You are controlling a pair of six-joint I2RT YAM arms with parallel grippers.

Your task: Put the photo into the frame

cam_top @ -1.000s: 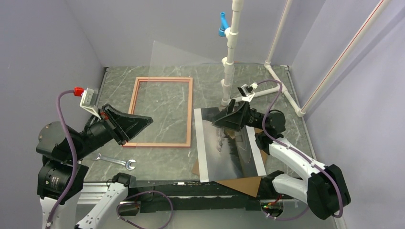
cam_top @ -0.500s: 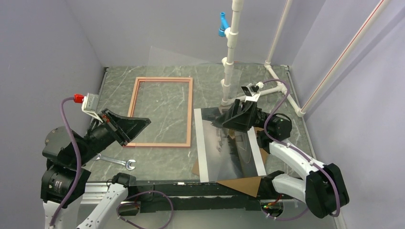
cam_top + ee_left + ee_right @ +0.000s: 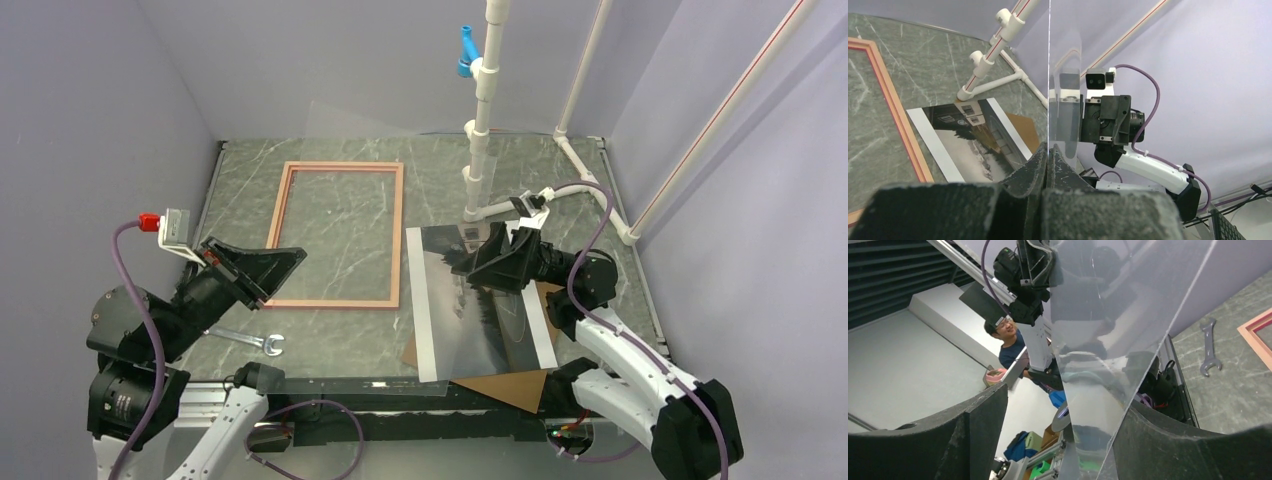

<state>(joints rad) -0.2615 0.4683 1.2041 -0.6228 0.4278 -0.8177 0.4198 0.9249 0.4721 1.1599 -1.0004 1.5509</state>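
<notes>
Left gripper (image 3: 300, 255): clenched on the edge of a clear sheet (image 3: 1064, 120). In the left wrist view the fingers (image 3: 1034, 165) meet on the pane, which rises edge-on from between them.
Right gripper (image 3: 462, 268): released. In the right wrist view its fingers (image 3: 979, 420) stand wide apart, and the clear sheet passes through the gap. Whether the pane touches either finger I cannot tell.
Photo (image 3: 480, 300): flat and face up, directly under the right gripper and reaching from it toward the arm bases. A white band runs down each long side. From the left gripper it lies well off to the right, beyond the frame.
Frame (image 3: 398, 230): flat on the tabletop (image 3: 330, 335), empty, with the marble showing through it. In the top view the left gripper's tip overlaps the frame's near-left corner, and the rest of the frame stretches ahead of that gripper. It lies to the left of the right gripper. Its right rail sits just beside the photo's left white band, and I cannot tell whether they touch.
Backing board (image 3: 510, 385): brown, under the photo, showing past the photo's near edge, on the base side of the right gripper.
Wrench (image 3: 250, 340): on the tabletop, below and behind the left gripper, near the frame's near rail.
Pipe stand (image 3: 480, 130): white and upright, beyond the right gripper at the far side.
</notes>
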